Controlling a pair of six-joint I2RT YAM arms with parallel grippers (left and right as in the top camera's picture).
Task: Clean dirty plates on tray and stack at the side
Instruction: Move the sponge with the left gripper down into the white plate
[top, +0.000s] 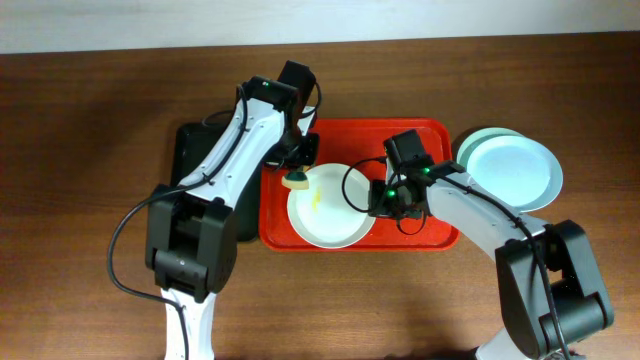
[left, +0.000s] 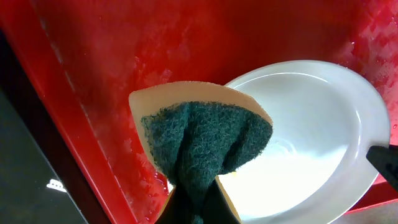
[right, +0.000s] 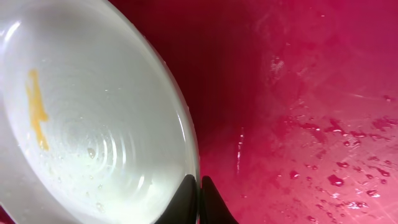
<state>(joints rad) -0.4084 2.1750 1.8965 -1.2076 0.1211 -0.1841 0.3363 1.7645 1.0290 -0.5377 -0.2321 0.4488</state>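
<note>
White plate (top: 325, 210) sits mid-frame on red tray (top: 350, 140), with a yellow smear (right: 36, 112) inside. Right gripper (right: 199, 199) pinches its thin rim. Left gripper (top: 296, 168) is clenched on soft sponge (left: 205, 143). Plate looks light, rigid and wet-slippery, so the rim needs a firm hold.

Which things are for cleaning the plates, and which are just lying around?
For the job: white plate with a yellow smear, red tray under it, sponge in the left gripper, right gripper pinching the plate's rim, two pale blue plates stacked beside the tray.
Just lying about: black tray.
</note>
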